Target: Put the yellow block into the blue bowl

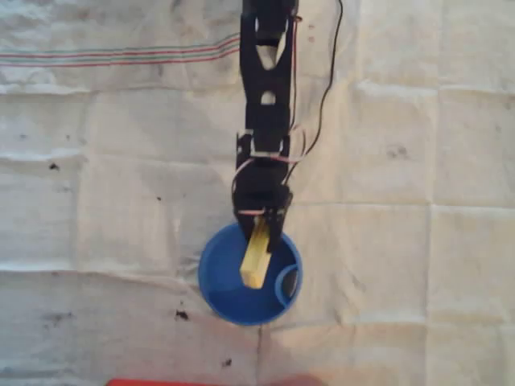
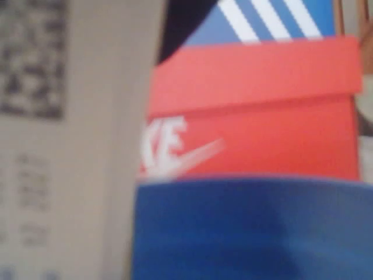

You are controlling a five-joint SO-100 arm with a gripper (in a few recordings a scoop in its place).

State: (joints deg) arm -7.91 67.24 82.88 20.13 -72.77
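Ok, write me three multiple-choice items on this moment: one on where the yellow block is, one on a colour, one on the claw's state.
1. Where is the yellow block in the overhead view?
A. flat on the cloth, left of the bowl
B. above the opening of the blue bowl, held at its upper end
C. on top of the red box

2. What colour is the box beyond the bowl's rim in the wrist view?
A. green
B. black
C. red

3. What state is the claw in?
A. shut on the block
B. wide open and empty
C. shut on the bowl's rim

Answers: 1 B, the tilted block hangs within the bowl's outline; 2 C, the red box with a white logo sits behind the blue rim; 3 A, the block's top end sits between the dark fingers.
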